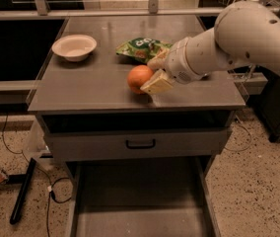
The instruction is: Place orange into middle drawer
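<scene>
Views: one camera view is supplied, so no overlap between views is shown.
Position: the camera is set in front of the cabinet, above the level of the cabinet top [95, 83].
Direction: the view is aimed forward and downward.
Range: medium. The whole cabinet top is framed, while the open middle drawer [140, 201] is cut off by the lower edge.
Frame centre: the gripper [152, 74] is seen over the front of the cabinet top, its fingers at the side of the orange [138, 78].
Upper right: the arm [248, 33] is cropped by the frame edge.
</scene>
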Robot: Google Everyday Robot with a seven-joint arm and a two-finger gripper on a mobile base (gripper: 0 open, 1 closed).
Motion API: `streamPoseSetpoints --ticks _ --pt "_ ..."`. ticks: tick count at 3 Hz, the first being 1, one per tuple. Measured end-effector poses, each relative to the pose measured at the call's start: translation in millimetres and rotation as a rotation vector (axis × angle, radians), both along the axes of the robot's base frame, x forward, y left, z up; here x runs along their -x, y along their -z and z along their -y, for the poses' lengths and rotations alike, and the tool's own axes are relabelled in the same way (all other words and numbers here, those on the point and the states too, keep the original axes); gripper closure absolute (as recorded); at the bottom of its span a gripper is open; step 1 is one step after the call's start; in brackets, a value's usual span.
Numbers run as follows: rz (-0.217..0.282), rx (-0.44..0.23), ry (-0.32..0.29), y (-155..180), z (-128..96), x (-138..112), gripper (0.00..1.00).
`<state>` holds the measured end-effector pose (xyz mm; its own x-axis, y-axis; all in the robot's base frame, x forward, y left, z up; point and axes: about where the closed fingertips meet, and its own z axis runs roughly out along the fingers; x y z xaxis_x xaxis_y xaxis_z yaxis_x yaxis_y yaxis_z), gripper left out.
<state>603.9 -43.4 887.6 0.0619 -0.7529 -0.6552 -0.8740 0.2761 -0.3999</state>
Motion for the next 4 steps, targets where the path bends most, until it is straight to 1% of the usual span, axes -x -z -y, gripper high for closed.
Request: streamPoseSetpoints --ticks 3,4 --pt "0.0 0.0 0.0 0.0 -0.1 0.0 0.12" --pt "0.0 0.0 0.0 -0.1 -0.1 0.1 0.0"
